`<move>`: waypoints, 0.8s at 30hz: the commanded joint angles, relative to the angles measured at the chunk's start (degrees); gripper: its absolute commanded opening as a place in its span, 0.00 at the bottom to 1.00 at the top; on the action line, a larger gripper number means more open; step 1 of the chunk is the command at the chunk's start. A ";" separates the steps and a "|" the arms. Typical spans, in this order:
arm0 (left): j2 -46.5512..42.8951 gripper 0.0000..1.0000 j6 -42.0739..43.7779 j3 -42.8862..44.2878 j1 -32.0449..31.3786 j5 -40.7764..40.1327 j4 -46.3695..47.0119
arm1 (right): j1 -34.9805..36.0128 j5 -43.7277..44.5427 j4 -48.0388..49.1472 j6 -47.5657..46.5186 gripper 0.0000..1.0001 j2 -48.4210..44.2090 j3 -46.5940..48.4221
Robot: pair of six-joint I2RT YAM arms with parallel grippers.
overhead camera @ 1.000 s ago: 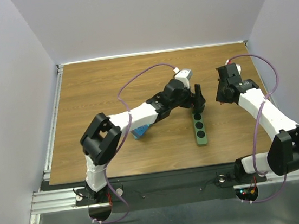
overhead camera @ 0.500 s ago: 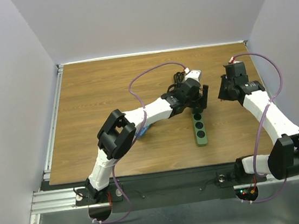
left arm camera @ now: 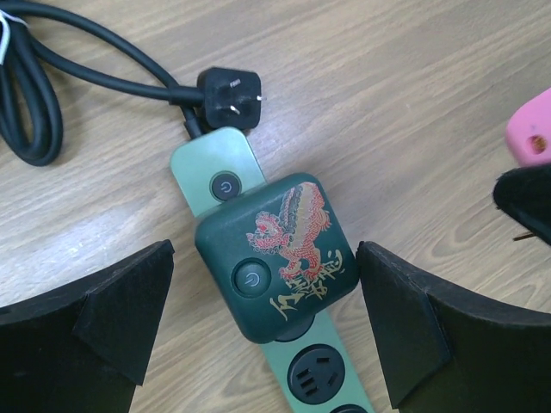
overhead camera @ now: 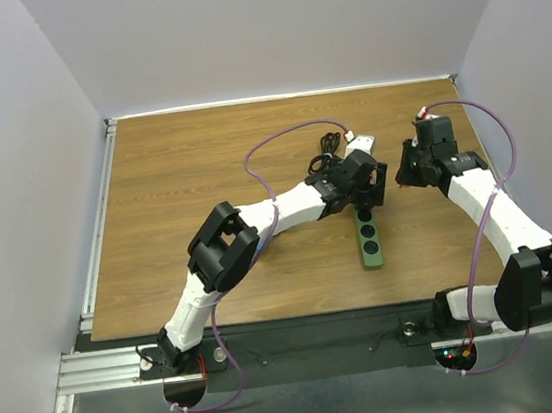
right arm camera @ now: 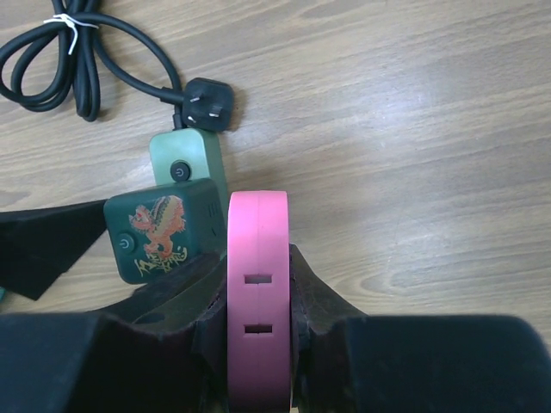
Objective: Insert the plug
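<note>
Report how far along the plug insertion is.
Done: the dark green cube adapter sits on the power strip, and the left gripper is open around it, not gripping. In hand: the right gripper is shut on the pink plug, next to the cube. Left: push the pink plug into a free socket; none holds it yet.

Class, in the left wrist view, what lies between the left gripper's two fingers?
The dark green dragon-printed adapter, sitting on the pale green power strip, lies between the fingers of the open left gripper, touching neither. The left wrist view shows this.
</note>
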 commanded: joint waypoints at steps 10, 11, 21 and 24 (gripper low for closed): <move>0.76 0.25 -0.02 -0.45 0.21 -2.81 -3.60 | -0.51 -2.49 3.20 -0.24 0.00 -2.90 -0.96; 0.50 0.16 -0.19 -1.50 0.56 -3.25 -3.69 | -0.51 -2.93 3.20 -0.24 0.00 -3.07 -1.13; -8.64 0.00 -0.54 -14.41 6.18 -10.73 -3.43 | -0.33 -14.70 6.09 -1.13 0.00 -2.90 -3.15; -12.42 0.00 -1.16 -19.95 8.82 -10.64 -2.20 | 0.28 -19.44 8.38 0.19 0.00 -2.37 -4.91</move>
